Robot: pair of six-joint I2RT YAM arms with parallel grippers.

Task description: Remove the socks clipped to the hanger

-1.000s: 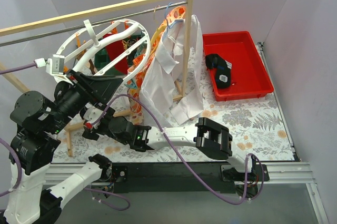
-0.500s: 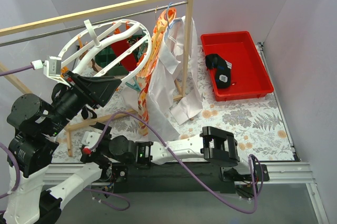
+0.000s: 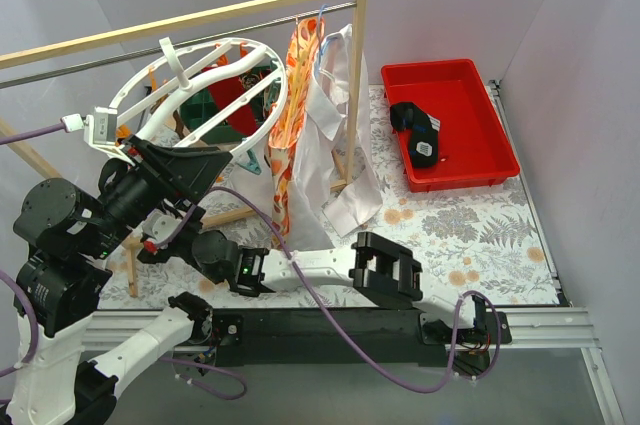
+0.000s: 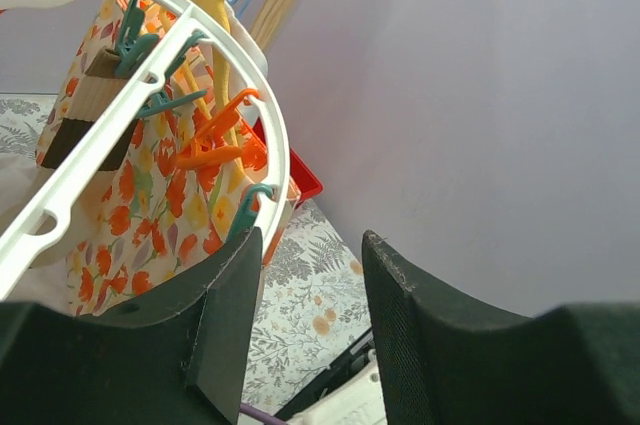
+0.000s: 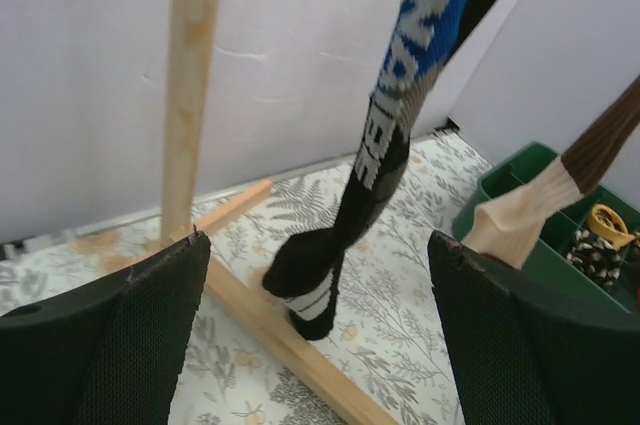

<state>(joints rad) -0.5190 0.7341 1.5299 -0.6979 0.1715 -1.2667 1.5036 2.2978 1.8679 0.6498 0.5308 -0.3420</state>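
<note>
The white round hanger [image 3: 205, 80] hangs from the metal rail, with orange and teal clips [image 4: 213, 141] on its rim [image 4: 120, 135]. A red sock [image 3: 232, 97] hangs inside it. A tan-and-brown sock [image 4: 84, 113] is clipped at the rim. A black sock with blue and white marks [image 5: 372, 170] hangs down to the wooden base bar, and a tan-and-brown sock [image 5: 535, 203] hangs to its right. My left gripper [image 3: 218, 158] is open and empty, just below the hanger's near rim [image 4: 310, 255]. My right gripper [image 5: 320, 255] is open and empty, low under the hanger [image 3: 150, 247], with the black sock ahead between its fingers.
An orange floral garment [image 3: 285, 135] and a white shirt [image 3: 330, 135] hang by the wooden rack's post [image 3: 355, 65]. A red tray [image 3: 455, 80] at the right holds a black sock [image 3: 415, 132]. A green box [image 5: 565, 235] stands behind the socks. The rack's upright [image 5: 190, 85] and base bar [image 5: 300, 345] are close.
My right arm drew back toward me, then went forward and left under the hanger. The shirt and floral garment swung and now hang straighter. The left arm has barely moved.
</note>
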